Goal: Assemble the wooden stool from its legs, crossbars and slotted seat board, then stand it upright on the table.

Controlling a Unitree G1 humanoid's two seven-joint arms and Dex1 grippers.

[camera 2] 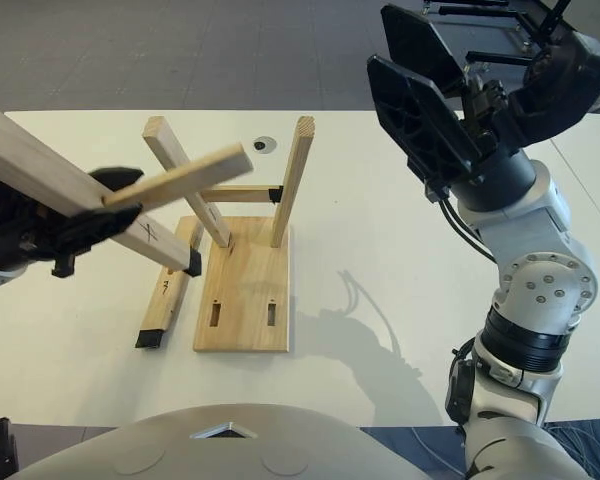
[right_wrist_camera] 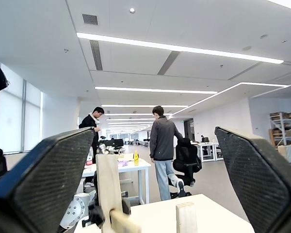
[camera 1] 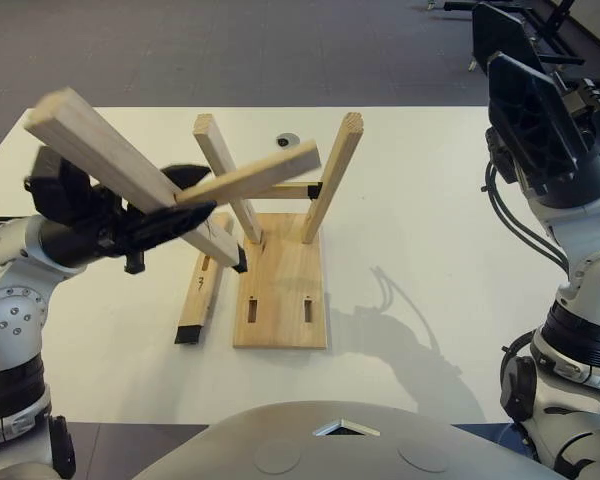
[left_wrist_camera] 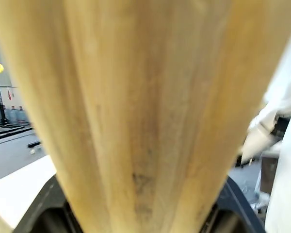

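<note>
Left gripper (camera 1: pixel 180 205) was clamped across a stool leg (camera 1: pixel 90 140), holding it slanted above the table (camera 1: pixel 430 200), capped end down near the left edge of the seat board (camera 1: pixel 280 300); we judged the tilt was meant to aim that end at one of the two free slots (camera 1: pixel 308 310) at the board's near end. A loose crossbar (camera 1: pixel 260 172) jutted from the grip towards the standing parts; whether it was pegged into the held leg or only pinched alongside we could not tell, the joint being hidden behind the fingers. Seat board lay flat, so legs could go in from above. Two standing legs (camera 1: pixel 332 175) stood at its far end, one leaning, tied by a fitted crossbar (camera 1: pixel 285 190). A spare leg (camera 1: pixel 202 290) lay just beside the board's left edge. Right gripper (camera 2: pixel 395 55) hung high, well apart to the right, fingers spread and empty, likely kept clear of the work.
</note>
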